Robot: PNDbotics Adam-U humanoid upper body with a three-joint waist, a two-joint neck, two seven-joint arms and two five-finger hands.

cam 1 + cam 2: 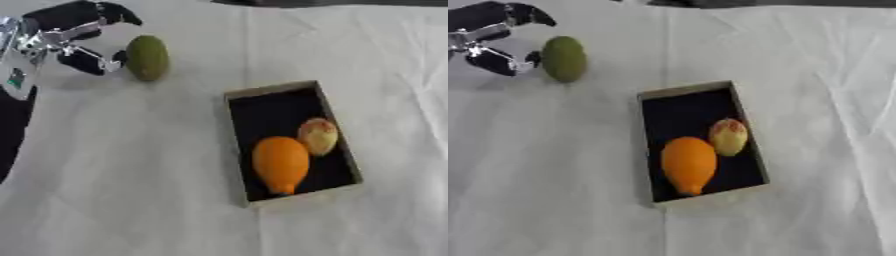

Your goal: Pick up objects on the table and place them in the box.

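Seeing our left hand [74,37] spread open just left of the green mango [147,57], far-left of the box [238,145]; orange fruit [281,163] and yellow-red fruit [318,135] inside.

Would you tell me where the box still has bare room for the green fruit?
The far half of the dark-lined cardboard box is bare. Its near half is crowded by the orange fruit and yellow-red fruit.

No readable text, labels or numbers on anything in either view.
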